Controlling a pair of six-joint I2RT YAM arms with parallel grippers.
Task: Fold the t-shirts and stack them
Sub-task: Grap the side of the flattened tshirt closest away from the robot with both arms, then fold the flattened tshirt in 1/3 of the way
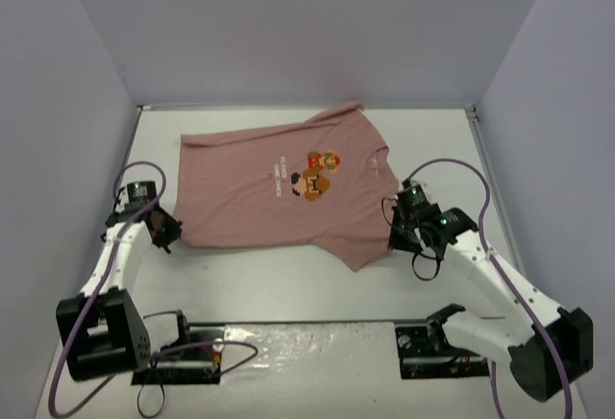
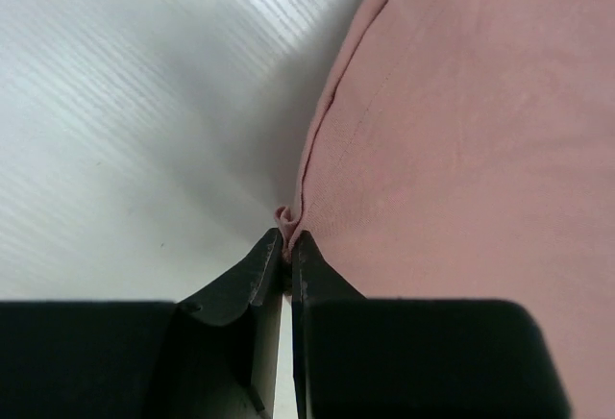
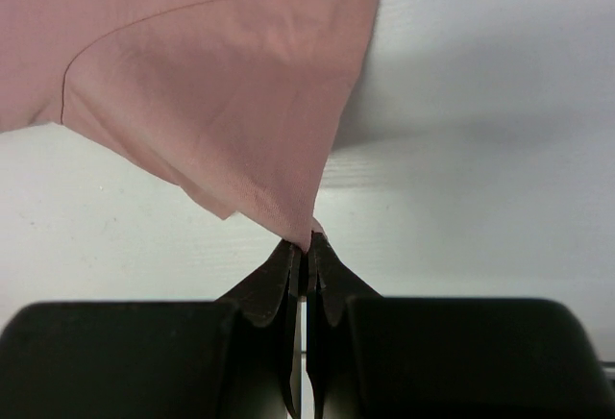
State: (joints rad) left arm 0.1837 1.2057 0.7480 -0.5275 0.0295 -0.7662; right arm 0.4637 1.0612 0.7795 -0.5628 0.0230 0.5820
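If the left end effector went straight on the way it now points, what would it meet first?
The t-shirt. The left end effector is already shut on its edge, so pushing on would probably just bunch that cloth ahead of it along the table.

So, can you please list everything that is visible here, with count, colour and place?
t-shirt: one, dusty pink, orange-and-dark chest graphic, spread flat mid-table.
table: one, white, under everything.
walls: three, pale grey, around the table.
cables: two, purple, along the arms.
arms: two, white and black, near corners.
left fingers: black, shut on the shirt's near hem corner.
right fingers: black, shut on the near sleeve tip.
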